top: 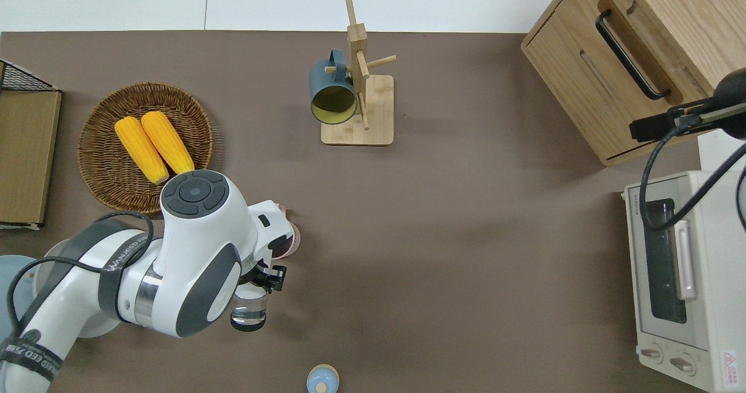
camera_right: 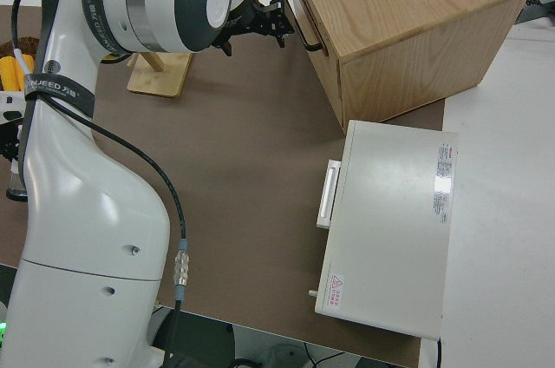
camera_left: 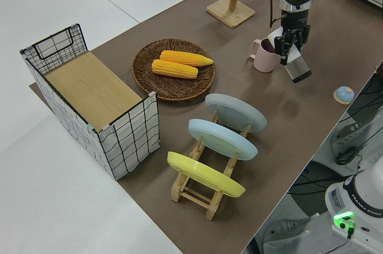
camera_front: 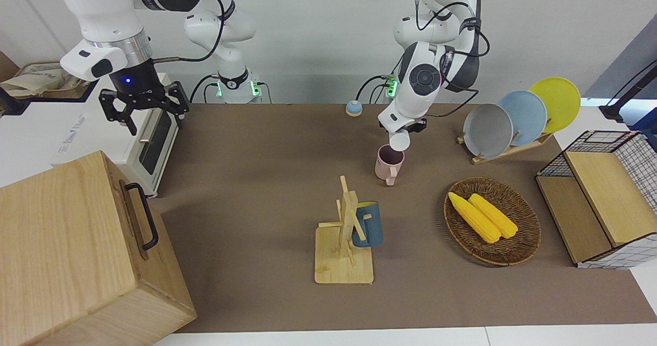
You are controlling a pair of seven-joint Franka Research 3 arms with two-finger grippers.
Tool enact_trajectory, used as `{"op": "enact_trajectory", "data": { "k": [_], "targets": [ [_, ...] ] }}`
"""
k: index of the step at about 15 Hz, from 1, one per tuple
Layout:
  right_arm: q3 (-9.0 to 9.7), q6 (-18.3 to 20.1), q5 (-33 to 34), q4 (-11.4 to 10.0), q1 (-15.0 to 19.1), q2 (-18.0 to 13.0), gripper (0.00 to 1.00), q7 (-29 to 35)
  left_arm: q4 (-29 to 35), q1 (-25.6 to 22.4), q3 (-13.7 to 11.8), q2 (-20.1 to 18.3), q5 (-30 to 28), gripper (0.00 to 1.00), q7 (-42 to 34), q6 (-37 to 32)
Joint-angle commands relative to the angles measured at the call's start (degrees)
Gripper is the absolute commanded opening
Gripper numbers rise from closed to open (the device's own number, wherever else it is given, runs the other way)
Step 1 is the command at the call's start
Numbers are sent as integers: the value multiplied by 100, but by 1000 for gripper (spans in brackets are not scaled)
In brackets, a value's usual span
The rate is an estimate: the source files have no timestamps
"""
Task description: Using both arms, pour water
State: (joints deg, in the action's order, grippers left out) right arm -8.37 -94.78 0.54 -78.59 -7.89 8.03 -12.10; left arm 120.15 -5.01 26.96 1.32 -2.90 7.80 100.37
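My left gripper [camera_front: 403,129] is shut on a white and clear container with a black end and holds it tilted, with one end just above the rim of a pink mug [camera_front: 388,164]. The mug stands upright on the brown mat, its handle pointing away from the robots. In the overhead view the container [top: 249,314] sticks out from the left gripper [top: 263,276] toward the robots, and the arm hides most of the mug [top: 291,238]. No water shows. My right gripper [camera_front: 142,112] is open and empty, up in the air over the toaster oven [camera_front: 149,148].
A wooden mug stand [camera_front: 343,243] with a dark blue mug [camera_front: 368,225] is mid-table. A wicker basket [camera_front: 518,246] holds two corn cobs. A plate rack [camera_front: 513,117], a wire basket [camera_front: 605,197], a wooden cabinet [camera_front: 77,253] and a small blue knob [camera_front: 353,108] are around.
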Motion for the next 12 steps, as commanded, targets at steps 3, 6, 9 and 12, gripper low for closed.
{"op": "enact_trajectory", "data": {
  "k": [3,6,9,12],
  "targets": [
    [29,4,7,-113,25,-83,990,-109,-553,26,2,254,211,0,196,-605],
    [29,4,7,-113,25,-83,990,-109,-676,26,2,290,290,0,205,-816],
    [29,4,7,-113,25,-83,990,-109,-878,35,2,403,307,0,196,-1158],
    [29,4,7,-113,25,-83,990,-109,-1037,53,10,623,447,0,240,-1274]
  ]
}}
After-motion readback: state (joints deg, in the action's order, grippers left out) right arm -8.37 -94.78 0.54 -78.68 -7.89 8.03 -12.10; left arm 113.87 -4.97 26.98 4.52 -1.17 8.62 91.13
